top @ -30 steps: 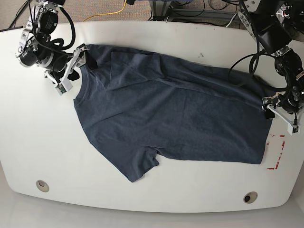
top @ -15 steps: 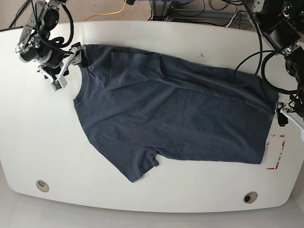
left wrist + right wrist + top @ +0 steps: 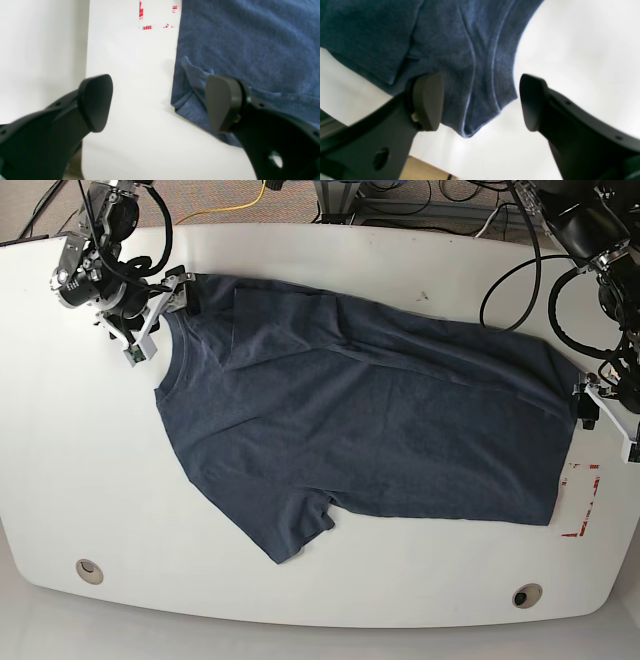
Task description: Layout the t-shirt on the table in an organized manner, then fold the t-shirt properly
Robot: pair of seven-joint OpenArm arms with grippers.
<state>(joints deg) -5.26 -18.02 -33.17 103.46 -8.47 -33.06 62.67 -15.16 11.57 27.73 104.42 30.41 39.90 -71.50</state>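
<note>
The dark navy t-shirt (image 3: 360, 420) lies spread on the white table (image 3: 300, 590), neck to the left and hem to the right, with one sleeve pointing toward the front edge. My right gripper (image 3: 158, 315) hovers open at the collar and shoulder corner. In the right wrist view a folded tip of the t-shirt (image 3: 470, 100) sits between the parted fingers of the right gripper (image 3: 480, 102). My left gripper (image 3: 607, 420) is open at the hem's far corner. In the left wrist view this corner of the t-shirt (image 3: 190, 100) lies just inside one fingertip (image 3: 221, 102) of the left gripper (image 3: 158, 103).
A red rectangular mark (image 3: 583, 500) sits beside the hem near the right edge; the left wrist view shows the same red mark (image 3: 155, 15). Two round grommet holes (image 3: 89, 570) (image 3: 526, 594) lie along the front edge. Cables (image 3: 230, 205) run behind the table.
The right gripper has lowered slightly at the collar. The left gripper has risen. The t-shirt has not moved.
</note>
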